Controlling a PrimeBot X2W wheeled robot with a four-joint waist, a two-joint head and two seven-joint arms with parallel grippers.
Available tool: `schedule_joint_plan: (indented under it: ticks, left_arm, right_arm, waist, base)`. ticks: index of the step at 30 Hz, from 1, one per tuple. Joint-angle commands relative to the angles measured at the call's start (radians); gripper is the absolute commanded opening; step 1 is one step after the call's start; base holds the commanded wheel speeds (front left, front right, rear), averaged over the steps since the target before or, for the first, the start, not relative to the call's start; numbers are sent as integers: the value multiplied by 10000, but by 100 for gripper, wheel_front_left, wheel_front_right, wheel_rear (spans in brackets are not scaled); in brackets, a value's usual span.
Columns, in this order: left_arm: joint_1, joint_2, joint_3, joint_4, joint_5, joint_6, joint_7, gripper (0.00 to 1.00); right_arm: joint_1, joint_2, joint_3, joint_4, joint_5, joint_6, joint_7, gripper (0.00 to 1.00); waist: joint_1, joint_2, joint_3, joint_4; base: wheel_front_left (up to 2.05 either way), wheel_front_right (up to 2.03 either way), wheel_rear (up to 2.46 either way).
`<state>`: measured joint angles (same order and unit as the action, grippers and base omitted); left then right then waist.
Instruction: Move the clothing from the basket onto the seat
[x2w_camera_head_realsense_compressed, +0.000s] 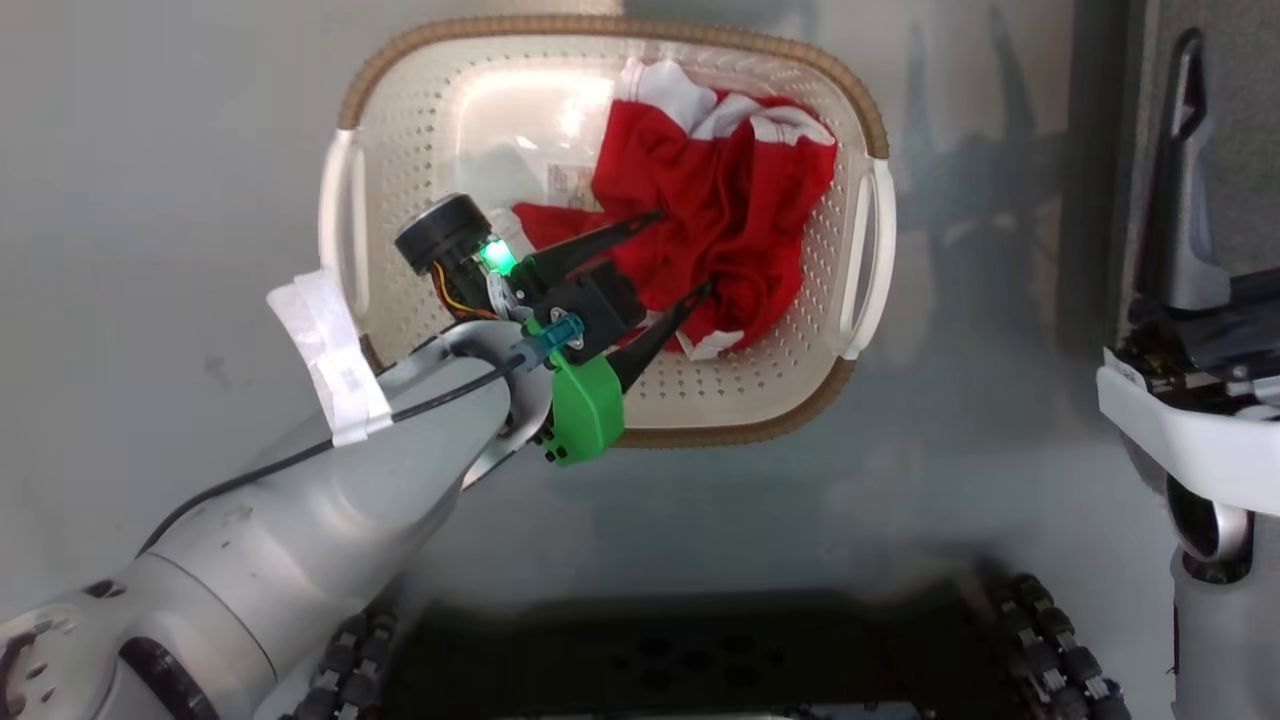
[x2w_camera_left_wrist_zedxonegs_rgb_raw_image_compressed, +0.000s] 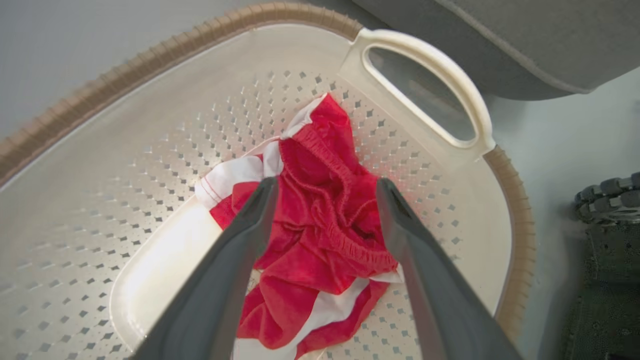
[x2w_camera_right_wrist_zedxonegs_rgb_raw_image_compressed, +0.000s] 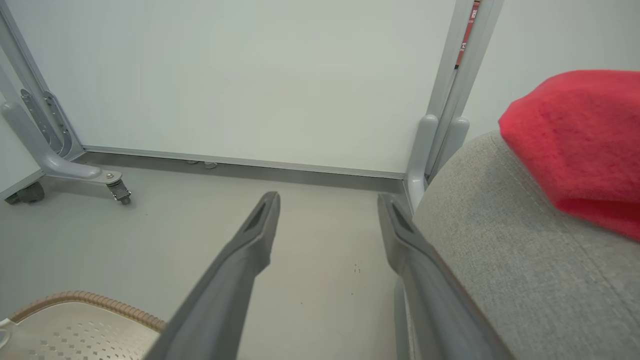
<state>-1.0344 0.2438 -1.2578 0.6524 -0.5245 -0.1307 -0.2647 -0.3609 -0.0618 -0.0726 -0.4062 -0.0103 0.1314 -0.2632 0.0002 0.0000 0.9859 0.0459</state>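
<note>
My left jaws stand wide and empty, their fingers (x2w_camera_left_wrist_zedxonegs_rgb_raw_image_compressed: 235, 260) straddling the crumpled red clothing (x2w_camera_left_wrist_zedxonegs_rgb_raw_image_compressed: 320, 250), which lies toward the right end of the laundry basket (x2w_camera_head_realsense_compressed: 600, 30) on the floor. My right jaws are just as wide and hold nothing, hanging beside the grey seat (x2w_camera_right_wrist_zedxonegs_rgb_raw_image_compressed: 500, 260). The nearest danger, I judge, is a shallow bite. If I close on the top fold alone (the cloth looks thin and slippery), it may slide out on the lift, or a trailing end may catch the woven rim and tug the light basket along. Going too deep could lodge a fingertip in the perforated bottom. The head view lays out the whole basket and its label sticker (x2w_camera_head_realsense_compressed: 572, 185), though my own wrist crosses the heap. The left wrist view gives the gathered elastic band between my fingers and the seat just past the handle (x2w_camera_left_wrist_zedxonegs_rgb_raw_image_compressed: 452, 70). The right wrist view offers a red cloth (x2w_camera_right_wrist_zedxonegs_rgb_raw_image_compressed: 575, 145) lying on the seat.
</note>
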Motion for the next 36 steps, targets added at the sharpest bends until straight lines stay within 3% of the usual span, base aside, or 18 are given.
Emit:
schedule_joint_plan:
  ticks: [1, 9, 17, 36]
  left_arm:
    - [-312, 6, -40, 177, -118, 4, 7, 100]
    - [-600, 21, -201, 776, -354, 4, 7, 100]
    - [-89, 5, -222, 1323, 354, 4, 7, 100]
    - [-863, -1209, -226, 4315, 758, 3, 934, 100]
  right_arm:
    - [-194, 26, 2, -289, -3, -14, -26, 100]
    - [28, 112, 143, -1195, 259, -14, -24, 100]
    - [410, 118, 295, -1406, 741, -14, -24, 100]
    - [863, 112, 536, -1792, 526, -14, -24, 100]
  waist:
    - [-2, 0, 1043, -502]
    - [-2, 0, 1309, -999]
    - [-2, 0, 1314, -1510]
    - [-2, 0, 1377, -1514]
  base:
    - [0, 0, 0]
    - [0, 0, 0]
    - [0, 0, 0]
    - [0, 0, 0]
